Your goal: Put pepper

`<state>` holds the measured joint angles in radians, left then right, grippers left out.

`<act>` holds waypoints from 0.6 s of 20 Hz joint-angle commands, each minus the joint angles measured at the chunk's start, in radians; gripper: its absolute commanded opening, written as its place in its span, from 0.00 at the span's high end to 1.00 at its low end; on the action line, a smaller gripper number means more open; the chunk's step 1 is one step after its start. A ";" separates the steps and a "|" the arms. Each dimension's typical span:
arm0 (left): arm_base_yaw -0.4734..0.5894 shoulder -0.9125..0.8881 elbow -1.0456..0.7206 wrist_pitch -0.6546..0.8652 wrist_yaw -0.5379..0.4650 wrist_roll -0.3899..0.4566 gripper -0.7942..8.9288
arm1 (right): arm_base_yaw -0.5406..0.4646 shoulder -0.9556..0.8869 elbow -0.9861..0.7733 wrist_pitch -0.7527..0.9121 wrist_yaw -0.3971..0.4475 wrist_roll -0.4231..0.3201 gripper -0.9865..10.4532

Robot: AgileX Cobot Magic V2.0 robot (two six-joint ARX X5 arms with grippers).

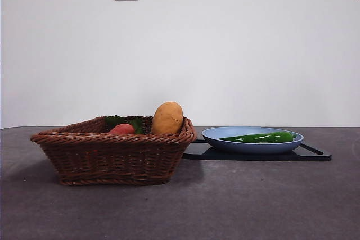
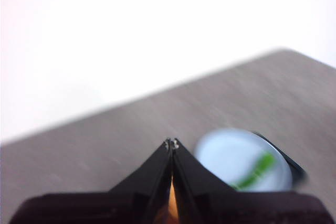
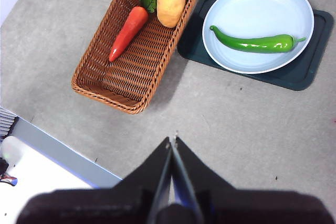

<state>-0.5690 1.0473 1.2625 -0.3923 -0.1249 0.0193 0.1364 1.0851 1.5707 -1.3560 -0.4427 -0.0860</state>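
Pepper [image 3: 254, 42]: lies flat in the blue plate [image 3: 262, 3], its whole length inside the rim; touching nothing else
Plate: sits on a dark tray [image 3: 310, 72] just beside the basket [image 3: 100, 85]; tray on the grey desk [image 3: 236, 124]
Basket: holds a carrot [image 3: 126, 32] and a potato [image 3: 171, 3]; the pepper is not in it, so by the look of things the task is either done at the plate or not yet begun; which, the views do not settle
Long axis: runs across the plate, pointed tip toward the basket, stem end away from it
Right hand [image 3: 174, 141]: high over the desk, well apart from the plate; jaws pressed together, holding nothing
Left hand [image 2: 171, 144]: also raised, jaws closed and empty; the plate shows blurred beyond it
Key relation: both hands are well above the pepper; neither is clearly nearer; a grasp would likely want jaws set across the long axis near its middle
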 commanded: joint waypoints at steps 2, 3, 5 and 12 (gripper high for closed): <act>0.156 -0.109 -0.027 0.116 -0.005 0.090 0.91 | 0.001 0.009 0.016 -0.015 0.000 0.006 0.90; 0.207 -0.154 -0.063 0.163 -0.004 0.103 0.91 | 0.001 0.009 0.016 -0.015 0.000 0.006 0.90; 0.321 -0.274 -0.190 0.270 -0.004 0.121 0.91 | 0.001 0.009 0.016 -0.015 0.000 0.006 0.90; 0.602 -0.677 -0.701 0.407 -0.064 0.140 0.91 | 0.001 0.009 0.016 -0.015 0.000 0.006 0.90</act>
<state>0.0315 0.3672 0.5636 0.0063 -0.1852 0.1490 0.1364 1.0851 1.5707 -1.3560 -0.4423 -0.0860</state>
